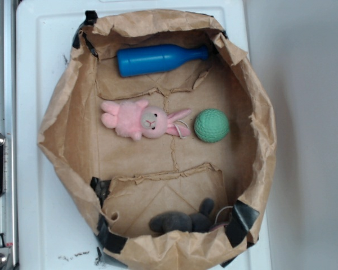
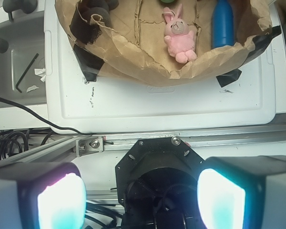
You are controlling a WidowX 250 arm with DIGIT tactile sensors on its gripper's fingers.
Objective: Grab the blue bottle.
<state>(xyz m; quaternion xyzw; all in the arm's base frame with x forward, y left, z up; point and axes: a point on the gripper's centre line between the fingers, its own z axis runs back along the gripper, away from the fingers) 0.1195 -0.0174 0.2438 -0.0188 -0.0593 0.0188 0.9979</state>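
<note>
Lying on its side inside the paper bag (image 1: 253,107), we find the blue bottle (image 1: 158,59) beside the pink bunny (image 1: 143,119); our gripper (image 2: 140,198) hangs wide open, empty, well apart outside the bag.

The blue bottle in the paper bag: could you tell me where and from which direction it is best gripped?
Probably grip the blue bottle across its thick cylindrical body, coming straight down from above. It lies on its side near the paper bag wall, neck narrow and tapering, so the body offers parallel sides. The gripper is open.
</note>
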